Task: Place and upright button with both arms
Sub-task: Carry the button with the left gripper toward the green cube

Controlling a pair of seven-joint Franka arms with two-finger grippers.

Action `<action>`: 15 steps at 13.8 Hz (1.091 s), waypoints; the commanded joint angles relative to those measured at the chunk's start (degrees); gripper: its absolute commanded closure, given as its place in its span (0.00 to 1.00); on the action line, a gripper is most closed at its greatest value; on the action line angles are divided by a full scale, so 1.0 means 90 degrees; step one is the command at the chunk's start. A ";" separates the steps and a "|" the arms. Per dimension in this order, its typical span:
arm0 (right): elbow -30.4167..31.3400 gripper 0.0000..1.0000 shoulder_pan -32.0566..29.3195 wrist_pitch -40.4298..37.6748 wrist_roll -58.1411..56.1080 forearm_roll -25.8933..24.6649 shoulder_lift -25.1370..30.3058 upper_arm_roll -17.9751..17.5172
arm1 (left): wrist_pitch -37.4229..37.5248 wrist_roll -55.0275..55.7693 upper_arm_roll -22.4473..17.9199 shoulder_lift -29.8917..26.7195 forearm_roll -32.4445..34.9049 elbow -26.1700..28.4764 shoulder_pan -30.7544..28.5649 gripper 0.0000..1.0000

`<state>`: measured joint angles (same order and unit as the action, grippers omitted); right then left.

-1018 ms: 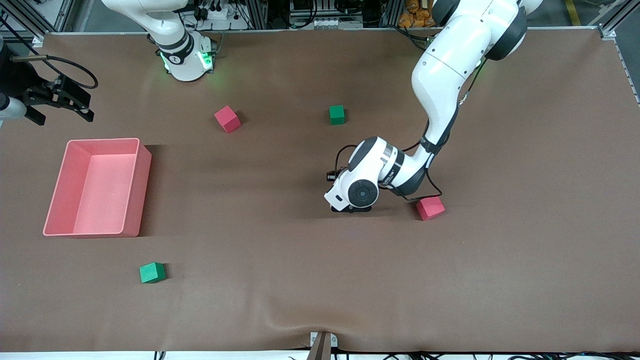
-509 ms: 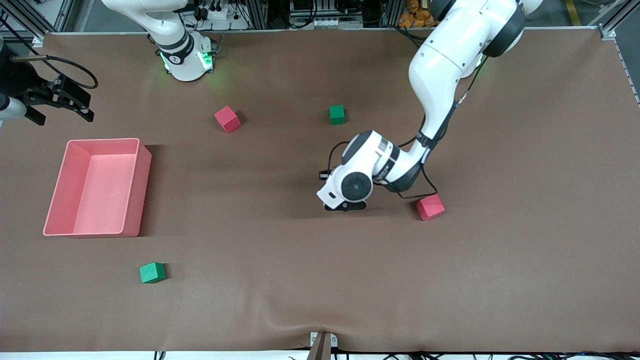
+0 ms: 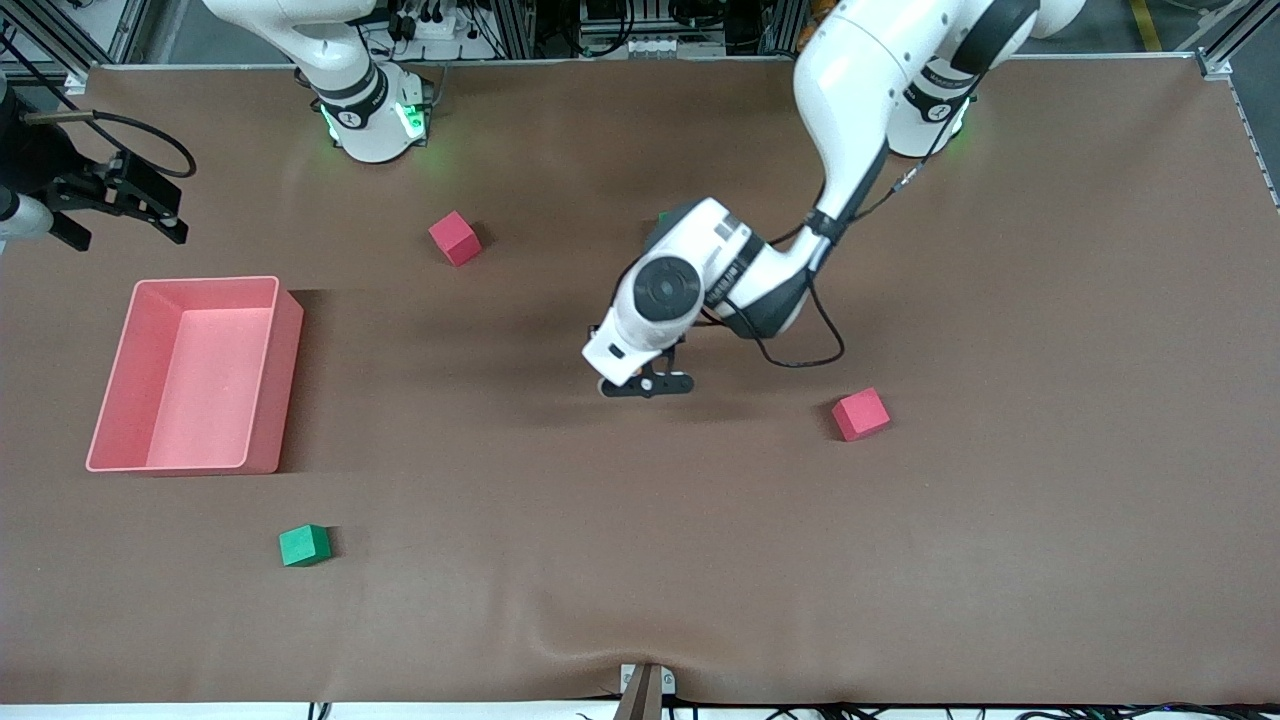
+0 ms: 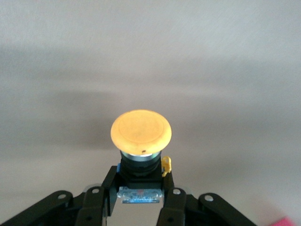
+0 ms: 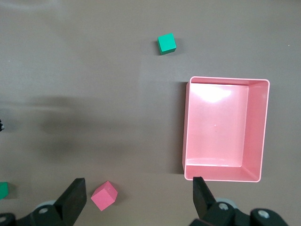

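Orange button (image 4: 141, 131), body half-hidden

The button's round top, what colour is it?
Orange-yellow; the button shows best in the left wrist view.

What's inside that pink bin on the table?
Nothing: the pink bin shows only its bare floor in the front and right wrist views. The button is clamped in the left end effector over the table's middle.
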<state>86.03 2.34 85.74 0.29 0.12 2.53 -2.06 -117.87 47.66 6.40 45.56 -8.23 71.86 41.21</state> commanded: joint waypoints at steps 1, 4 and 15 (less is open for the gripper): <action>-0.0194 0.00 -0.0045 -0.0094 -0.0062 -0.0062 -0.0095 -0.0035 | -0.0738 0.1106 -0.0426 -0.0101 0.0560 0.0091 0.0673 1.00; -0.0184 0.00 -0.0045 -0.0094 -0.0062 -0.0062 -0.0095 -0.0035 | -0.1091 0.2239 -0.0506 -0.0013 0.2090 0.0130 0.1210 1.00; -0.0164 0.00 -0.0045 -0.0103 -0.0052 -0.0052 -0.0095 -0.0035 | -0.1170 0.7101 -0.0476 0.0738 0.7208 0.0208 0.2256 1.00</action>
<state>86.02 2.34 85.64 0.29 0.12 2.41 -2.06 -127.54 104.30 3.05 50.75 50.04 73.99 59.96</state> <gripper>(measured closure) 0.000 0.595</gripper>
